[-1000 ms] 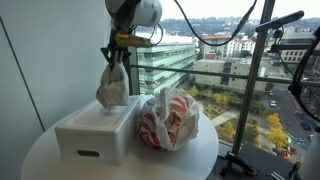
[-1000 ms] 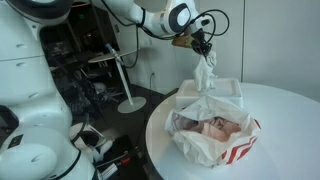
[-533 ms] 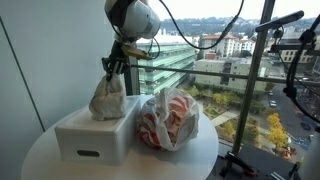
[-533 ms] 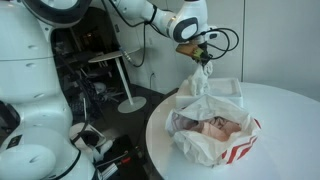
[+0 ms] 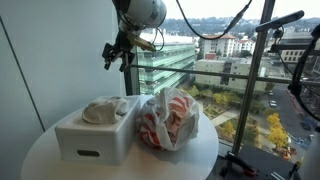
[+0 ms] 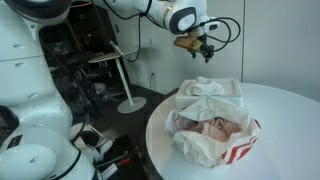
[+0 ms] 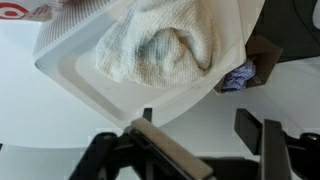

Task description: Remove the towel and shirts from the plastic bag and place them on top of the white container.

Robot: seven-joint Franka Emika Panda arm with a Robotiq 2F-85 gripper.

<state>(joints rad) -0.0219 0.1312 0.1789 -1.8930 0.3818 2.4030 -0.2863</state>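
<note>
Gripper [image 5: 115, 52] hangs above the white container [image 5: 95, 138], well clear of it. In the wrist view the fingers [image 7: 160, 140] are spread wide with nothing between them, so nothing is being carried.

The towel [image 5: 105, 110] lies in a loose heap on the container's lid. It touches only the lid and sits at the end near the handle slot [image 5: 88, 153]. My read: parking it at that end leaves flat lid free for the rest of the pile.

The plastic bag [image 6: 215, 140] stands on the table [image 6: 290, 110] against the container. In that exterior view the bag is toward the table's near edge and the container toward the far edge. The bag's mouth gapes upward, which suits a straight top-down reach.

The shirts [image 6: 215, 126] are not yet out. Pale pink cloth shows inside the bag, but I can't tell individual garments apart.

Judgement: the towel part looks done and the shirts remain. The next reach needs to come down into the bag mouth and pinch cloth only. The thin bag film sits right at the rim, so there's a risk of grabbing it along with the cloth or dragging the bag.
</note>
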